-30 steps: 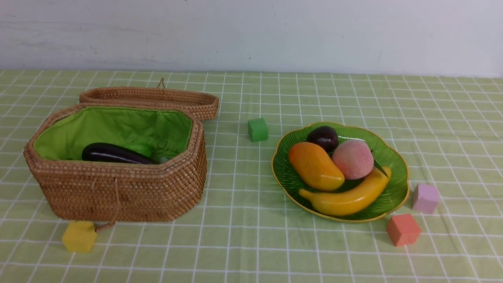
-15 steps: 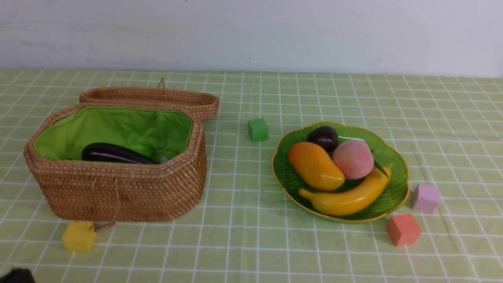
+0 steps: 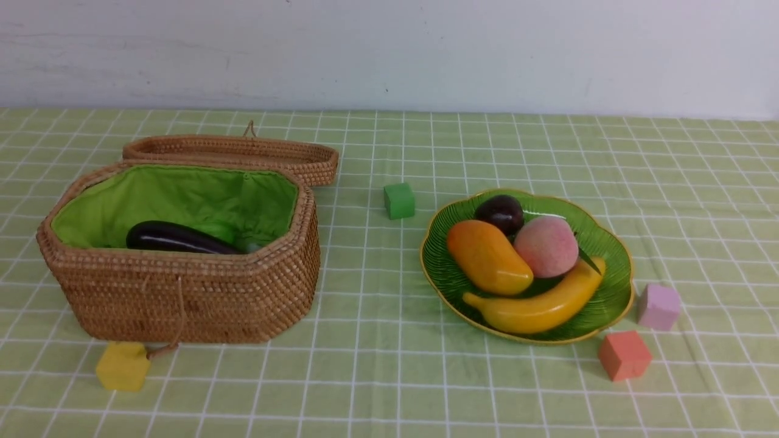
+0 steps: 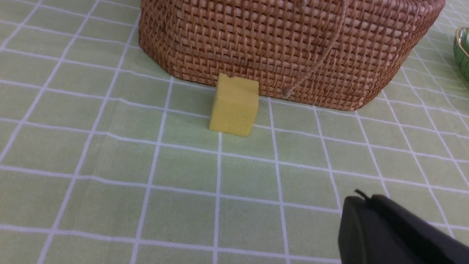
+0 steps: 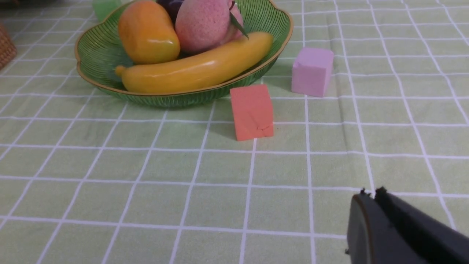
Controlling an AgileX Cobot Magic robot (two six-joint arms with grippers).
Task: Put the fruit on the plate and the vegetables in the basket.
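The green plate [image 3: 611,301] holds the fruit: mango [image 3: 487,255], peach [image 3: 546,246], banana [image 3: 538,307] and dark mangosteen [image 3: 500,213]. The open wicker basket [image 3: 182,298] holds a purple eggplant [image 3: 176,238]; a bit of green vegetable [image 3: 222,230] shows behind it, the rest hidden by the wall. Neither arm shows in the front view. My left gripper [image 4: 361,200] is shut and empty over the cloth, short of the basket [image 4: 285,47]. My right gripper [image 5: 370,196] is shut and empty, short of the plate [image 5: 102,55] with its banana [image 5: 198,69].
The basket lid [image 3: 243,155] lies behind the basket. Foam cubes stand around: yellow [image 3: 123,365] by the basket's front, green [image 3: 399,201] between basket and plate, pink [image 3: 658,306] and orange [image 3: 624,355] beside the plate. A white wall runs along the table's far edge.
A dark bit of the left arm that showed at the front view's lower left corner half a second ago has gone out of view. Fruit, vegetables and cubes have not moved.
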